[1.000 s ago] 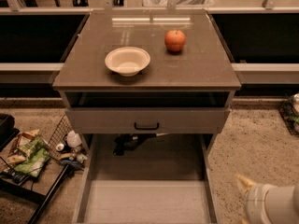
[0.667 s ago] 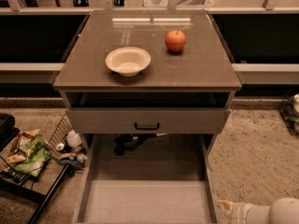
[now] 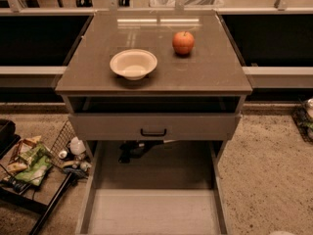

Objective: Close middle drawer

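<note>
The grey-brown cabinet point(image 3: 154, 72) stands in the middle of the camera view. Its uppermost drawer front point(image 3: 195, 127) with a small black bar handle point(image 3: 153, 131) stands slightly out. Below it the middle drawer point(image 3: 154, 212) is pulled far out towards me as a long shallow tray. Its front and handle are cut off below the frame. The lowest drawer is hidden under it. My gripper is out of view. Only a pale sliver of my arm point(image 3: 282, 233) shows at the bottom right edge, right of the tray's right side wall point(image 3: 220, 199).
A cream bowl point(image 3: 133, 64) and a red apple point(image 3: 183, 42) sit on the cabinet top. A dark object point(image 3: 132, 151) lies at the back of the open tray. A wire basket with snack bags point(image 3: 29, 163) stands at the left. Speckled floor point(image 3: 269, 175) lies at the right.
My arm, which showed at the bottom right, has dropped down and almost left the frame. The drawers, bowl and apple have not moved.
</note>
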Robot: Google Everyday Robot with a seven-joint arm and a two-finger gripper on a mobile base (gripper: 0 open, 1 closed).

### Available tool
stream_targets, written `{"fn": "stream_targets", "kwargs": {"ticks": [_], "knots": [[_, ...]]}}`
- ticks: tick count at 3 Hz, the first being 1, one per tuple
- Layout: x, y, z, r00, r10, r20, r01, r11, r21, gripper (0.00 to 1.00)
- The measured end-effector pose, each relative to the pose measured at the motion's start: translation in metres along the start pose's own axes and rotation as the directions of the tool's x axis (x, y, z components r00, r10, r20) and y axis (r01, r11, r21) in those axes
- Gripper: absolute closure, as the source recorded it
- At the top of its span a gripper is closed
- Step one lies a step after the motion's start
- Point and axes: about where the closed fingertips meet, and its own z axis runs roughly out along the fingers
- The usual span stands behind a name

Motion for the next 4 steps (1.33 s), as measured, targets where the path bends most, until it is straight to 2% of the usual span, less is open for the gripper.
{"fn": "stream_targets", "kwargs": {"ticks": [1, 3, 4], "knots": [[0.015, 0.014, 0.05, 0.996, 0.016, 0.09, -0.011, 0.9983, -0.057, 1.0], [0.016, 0.029, 0.061, 0.995, 0.023, 0.093, -0.014, 0.9956, -0.092, 1.0], [0.019, 0.032, 0.084, 0.988, 0.014, 0.153, 0.003, 0.9937, -0.112, 1.0]]}}
